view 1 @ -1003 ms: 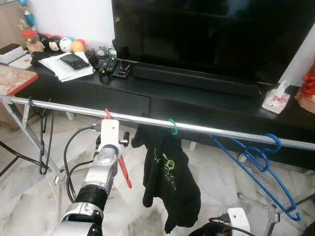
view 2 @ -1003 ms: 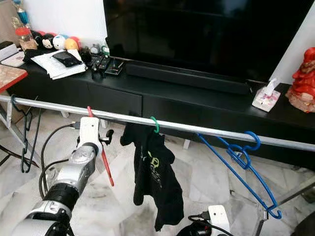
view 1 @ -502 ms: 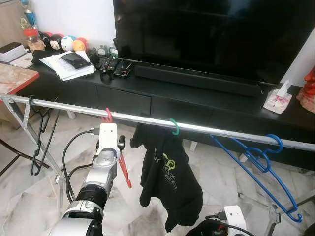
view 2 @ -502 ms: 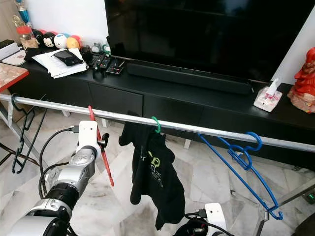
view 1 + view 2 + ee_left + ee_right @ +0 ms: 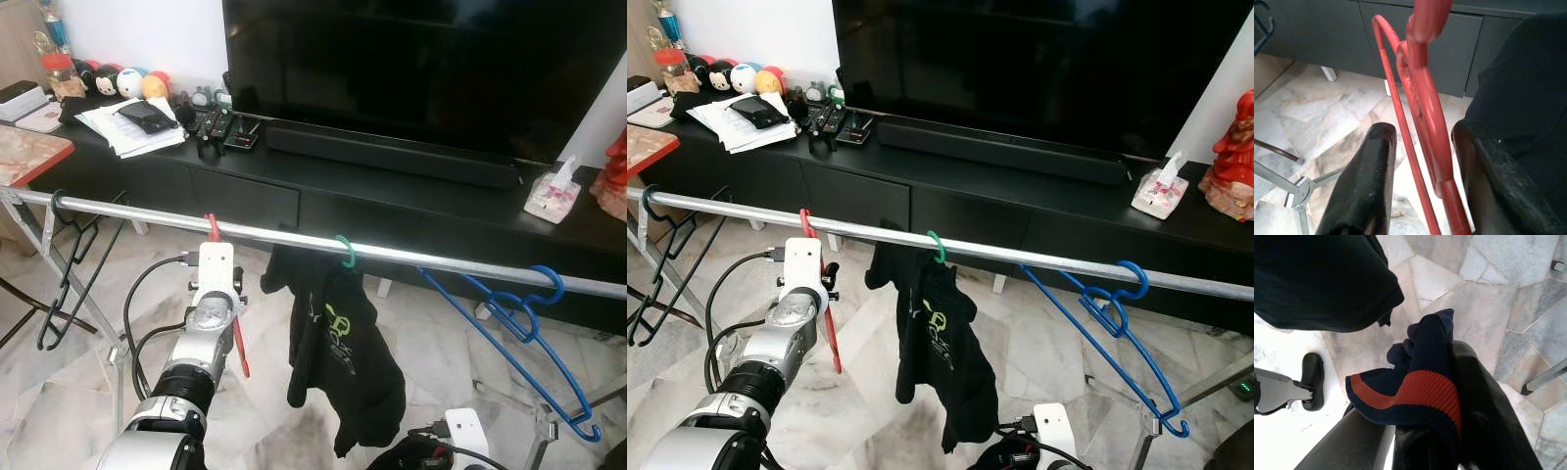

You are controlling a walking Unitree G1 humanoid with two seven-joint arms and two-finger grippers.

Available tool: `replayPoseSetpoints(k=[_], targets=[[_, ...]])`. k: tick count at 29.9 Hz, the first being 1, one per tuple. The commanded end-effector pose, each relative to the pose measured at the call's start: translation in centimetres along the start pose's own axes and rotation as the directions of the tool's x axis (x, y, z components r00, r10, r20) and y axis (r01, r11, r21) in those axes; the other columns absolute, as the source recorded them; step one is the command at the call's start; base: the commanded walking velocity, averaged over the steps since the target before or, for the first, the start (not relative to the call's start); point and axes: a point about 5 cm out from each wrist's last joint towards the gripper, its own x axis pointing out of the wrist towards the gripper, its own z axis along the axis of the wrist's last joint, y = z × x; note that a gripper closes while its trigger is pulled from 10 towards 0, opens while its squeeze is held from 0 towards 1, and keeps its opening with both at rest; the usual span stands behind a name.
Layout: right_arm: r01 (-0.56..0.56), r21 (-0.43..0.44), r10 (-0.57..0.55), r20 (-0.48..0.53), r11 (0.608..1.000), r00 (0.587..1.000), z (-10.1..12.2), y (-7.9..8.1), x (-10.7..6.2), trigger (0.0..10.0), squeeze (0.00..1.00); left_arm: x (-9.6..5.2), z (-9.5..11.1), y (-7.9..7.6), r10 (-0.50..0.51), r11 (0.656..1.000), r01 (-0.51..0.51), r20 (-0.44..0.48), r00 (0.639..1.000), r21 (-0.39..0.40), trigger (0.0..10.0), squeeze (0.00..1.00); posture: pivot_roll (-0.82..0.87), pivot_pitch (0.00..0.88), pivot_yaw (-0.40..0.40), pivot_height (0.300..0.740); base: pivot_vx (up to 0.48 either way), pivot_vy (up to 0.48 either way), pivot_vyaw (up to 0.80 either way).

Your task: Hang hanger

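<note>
A red hanger (image 5: pixel 235 338) hangs by its hook (image 5: pixel 210 225) on the silver rail (image 5: pixel 441 262) of a clothes rack, left of the middle. My left arm reaches up to it just below the rail. In the left wrist view, my left gripper (image 5: pixel 1422 134) is open, and the red hanger (image 5: pixel 1425 112) runs between its fingers (image 5: pixel 1369 171) with a gap at the side. My right gripper (image 5: pixel 1420 382) is low over the marble floor, shut on a navy and red cloth (image 5: pixel 1415 396).
A black shirt (image 5: pixel 343 333) on a green hook (image 5: pixel 344 253) hangs right of the red hanger. A blue hanger hangs further right, a black hanger (image 5: pixel 73 264) at the far left. Behind the rail stands a black TV console (image 5: pixel 392 196) with clutter.
The red hanger has swung to hang steeper under the rail. The black hanger at the far left has swung out to the left. The view has barely shifted.
</note>
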Motion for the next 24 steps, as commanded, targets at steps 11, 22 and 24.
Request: replayPoseSetpoints(k=[11,22,24], targets=[[0.014,-0.006,-0.014,0.012,1.0,1.0,0.0,-0.9,-0.3,10.0,0.0,0.0,0.4,-0.2,0.011,0.999,-0.012,0.027,1.0,0.043,0.0,0.0,0.02,0.0,-0.091,0.74,0.0,0.0,0.0],[0.022,-0.006,-0.022,-0.014,1.0,1.0,-0.6,-0.8,-0.3,10.0,0.0,-0.3,0.2,-0.5,0.011,0.998,-0.013,0.037,0.999,0.054,0.0,0.0,0.02,0.0,-0.094,0.74,0.0,0.0,0.0],[0.022,-0.006,-0.022,-0.014,1.0,1.0,-0.6,-0.8,-0.3,10.0,0.0,-0.3,0.2,-0.6,0.011,0.998,-0.013,0.039,0.999,0.057,0.0,0.0,0.02,0.0,-0.094,0.74,0.0,0.0,0.0]])
